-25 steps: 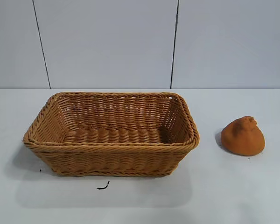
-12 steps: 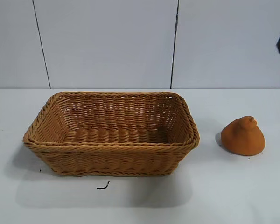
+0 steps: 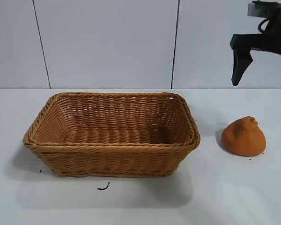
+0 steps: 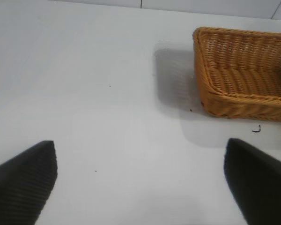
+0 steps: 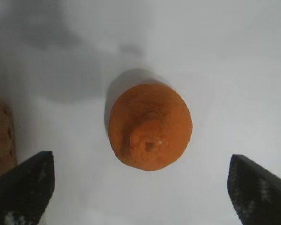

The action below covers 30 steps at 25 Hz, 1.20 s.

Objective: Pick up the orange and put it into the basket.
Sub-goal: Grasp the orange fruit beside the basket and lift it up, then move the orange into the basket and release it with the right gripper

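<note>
Two tools show spread for you: right tool (image 3: pixel 261 70) hangs above the orange (image 3: pixel 244 137) near the counter's (image 3: pixel 225 197) right edge; its wrist view and the exterior view both show the orange's knob. Left tool (image 4: pixel 140 178) shows only by wrist, beside the basket (image 3: pixel 111 136).

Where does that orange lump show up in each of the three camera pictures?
Exterior view: the orange sits on the table to the right of the basket, apart from it, below the right tool.
Left wrist view: not in it; only the basket's end shows.
Right wrist view: the orange lies mid-picture between the open tool's fingers.
Shared landmark: the basket, a sliver of it at the right wrist picture's edge.
</note>
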### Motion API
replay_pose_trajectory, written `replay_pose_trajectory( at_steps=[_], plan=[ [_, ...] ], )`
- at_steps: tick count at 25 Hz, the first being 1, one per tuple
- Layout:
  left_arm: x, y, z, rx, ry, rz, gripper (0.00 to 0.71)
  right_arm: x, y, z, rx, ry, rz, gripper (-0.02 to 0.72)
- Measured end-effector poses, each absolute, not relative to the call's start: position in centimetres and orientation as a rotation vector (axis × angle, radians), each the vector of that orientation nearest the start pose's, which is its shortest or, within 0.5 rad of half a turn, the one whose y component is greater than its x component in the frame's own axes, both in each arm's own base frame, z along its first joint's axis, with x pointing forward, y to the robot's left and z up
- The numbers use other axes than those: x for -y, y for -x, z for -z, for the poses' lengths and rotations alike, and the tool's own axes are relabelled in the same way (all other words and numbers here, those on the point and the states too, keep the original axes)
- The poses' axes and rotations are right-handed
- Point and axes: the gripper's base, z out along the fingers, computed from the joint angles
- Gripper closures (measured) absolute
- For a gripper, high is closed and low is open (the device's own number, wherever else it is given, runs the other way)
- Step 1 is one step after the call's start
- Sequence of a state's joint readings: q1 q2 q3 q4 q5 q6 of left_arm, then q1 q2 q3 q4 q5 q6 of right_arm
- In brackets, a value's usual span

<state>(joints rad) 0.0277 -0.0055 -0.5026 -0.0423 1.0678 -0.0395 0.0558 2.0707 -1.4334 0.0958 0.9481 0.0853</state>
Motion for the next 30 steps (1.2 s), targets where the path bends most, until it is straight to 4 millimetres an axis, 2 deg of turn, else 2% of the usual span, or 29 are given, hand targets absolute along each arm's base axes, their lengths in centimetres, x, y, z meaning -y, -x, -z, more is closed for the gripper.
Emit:
replay_pose_trajectory(
  at_steps=[3, 5, 7, 10, 13, 15, 17, 19, 22, 27, 30],
  plan=[
    [0.4, 0.6, -27.7, -2.042, 0.066, 0.058, 0.014, -2.9, -40.1, -12.9, -3.118, -0.131, -0.125, 0.01],
    [0.4, 0.6, -27.7, -2.042, 0.066, 0.058, 0.014, -2.9, -40.1, -12.1, -3.139, -0.132, -0.121, 0.01],
    [0.4, 0.6, -27.7, -2.042, 0.066, 0.058, 0.014, -2.9, -40.2, -11.7, -3.143, -0.127, -0.109, 0.043],
    [0.4, 0.6, -27.7, -2.042, 0.066, 0.058, 0.014, -2.8, -40.3, -11.7, -3.133, -0.122, -0.089, 0.235],
    [0.4, 0.6, -27.7, -2.042, 0.066, 0.058, 0.014, -2.6, -40.2, -11.7, -3.136, -0.11, -0.068, 0.502],
    [0.4, 0.6, -27.7, -2.042, 0.066, 0.058, 0.014, -2.6, -40.2, -12.0, -3.144, -0.1, -0.055, 0.609],
    [0.4, 0.6, -27.7, -2.042, 0.066, 0.058, 0.014, -2.5, -40.2, -12.5, -3.135, -0.091, -0.053, 0.635],
    [0.4, 0.6, -27.7, -2.042, 0.066, 0.058, 0.014, -2.5, -40.1, -13.5, -3.123, -0.073, -0.051, 0.635],
    [0.4, 0.6, -27.7, -2.042, 0.065, 0.057, 0.014, -2.5, -40.0, -15.9, -3.114, -0.05, -0.048, 0.64],
    [0.4, 0.6, -27.7, -2.042, 0.065, 0.057, 0.014, -2.6, -40.4, -23.0, -3.031, 0.003, -0.068, 0.64],
    [0.4, 0.6, -27.8, -2.041, 0.065, 0.057, 0.014, -3.0, -40.6, -26.5, -2.94, 0.012, -0.119, 0.64]
  ],
)
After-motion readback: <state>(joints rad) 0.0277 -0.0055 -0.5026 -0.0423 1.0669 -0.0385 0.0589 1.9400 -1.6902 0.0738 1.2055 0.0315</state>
